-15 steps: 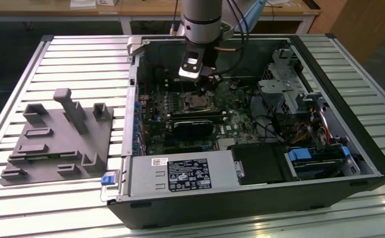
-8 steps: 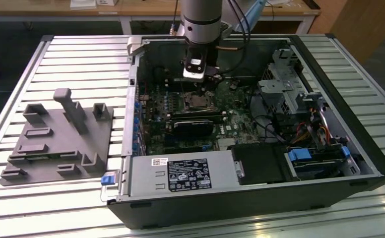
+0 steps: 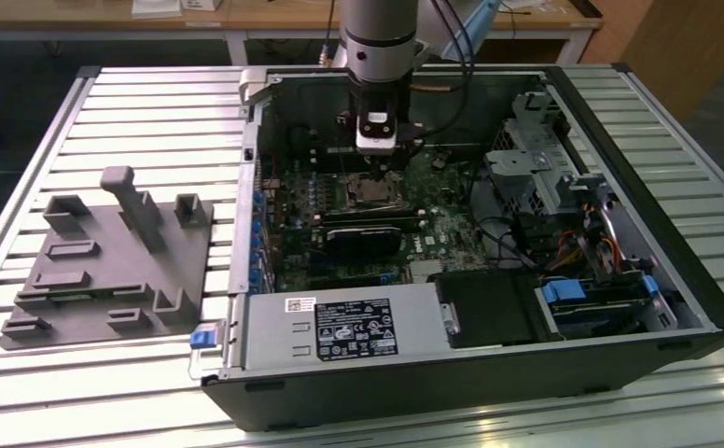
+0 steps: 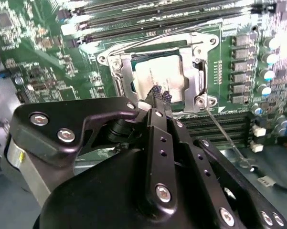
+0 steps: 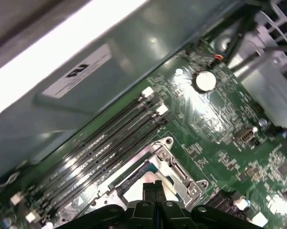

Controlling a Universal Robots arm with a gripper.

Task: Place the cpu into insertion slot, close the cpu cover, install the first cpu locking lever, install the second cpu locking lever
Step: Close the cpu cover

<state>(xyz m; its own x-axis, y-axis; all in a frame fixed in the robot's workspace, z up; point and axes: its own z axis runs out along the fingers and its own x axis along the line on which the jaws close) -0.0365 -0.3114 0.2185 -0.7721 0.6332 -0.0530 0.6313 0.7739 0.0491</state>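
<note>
In the second wrist view the cpu, a pale square chip, lies in the insertion slot on the green board. The cpu cover, a silvery frame, lies flat around it. My gripper is shut, with its dark tips just above the chip's near edge and nothing seen between them. One thin wire lever juts out from a socket corner. Another wire lever runs along the far side. In the first wrist view the shut gripper hangs over the cover. In the exterior view the gripper stands over the slot.
Long black memory slots run beside the socket. The open computer case surrounds the board, with a power supply at the front and drive bays on the exterior view's right. A grey fixture lies on the slatted table.
</note>
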